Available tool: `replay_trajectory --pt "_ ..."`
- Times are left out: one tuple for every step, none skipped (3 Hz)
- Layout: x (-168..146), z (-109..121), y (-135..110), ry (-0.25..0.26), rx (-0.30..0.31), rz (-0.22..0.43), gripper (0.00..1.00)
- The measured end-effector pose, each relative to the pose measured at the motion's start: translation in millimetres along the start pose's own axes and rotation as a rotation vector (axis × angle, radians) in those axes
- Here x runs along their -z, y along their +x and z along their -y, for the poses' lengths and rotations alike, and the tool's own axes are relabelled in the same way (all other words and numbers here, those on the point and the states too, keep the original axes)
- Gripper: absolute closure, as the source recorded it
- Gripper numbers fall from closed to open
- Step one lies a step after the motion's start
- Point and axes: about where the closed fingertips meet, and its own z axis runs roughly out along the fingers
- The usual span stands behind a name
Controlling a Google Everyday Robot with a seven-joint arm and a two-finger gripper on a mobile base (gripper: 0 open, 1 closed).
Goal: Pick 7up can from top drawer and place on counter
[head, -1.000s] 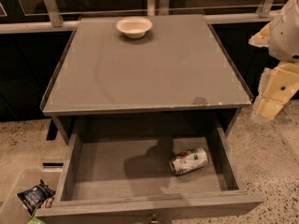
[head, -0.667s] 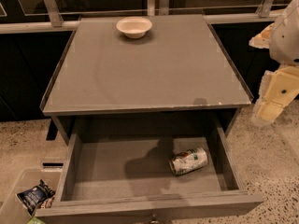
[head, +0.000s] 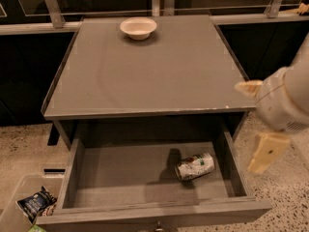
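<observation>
Right of drawer, gripper, fingers wide, dented silvery 7up can lying inside

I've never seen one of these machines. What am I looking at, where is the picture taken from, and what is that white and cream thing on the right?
There is one picture, from one camera looking down at a grey cabinet from its front. Where the camera is mounted is not known. The white and cream shape at the right edge is the robot's arm, ending in its end effector, the part that grasps. It hangs beside the counter, well apart from the can. A pale bowl stands on the counter near its far edge. Below, the top drawer is open, and the 7up can lies on its side towards the drawer's right. A dark snack bag sits at the lower left.
</observation>
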Motion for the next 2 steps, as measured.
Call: replay_trajectory --pt "-94.1 -35.6 6.4 -0.074 0.021 0.056 0.0" --pt "-198.4 -81.9 15.8 -0.181 -0.016 0.139 0.0"
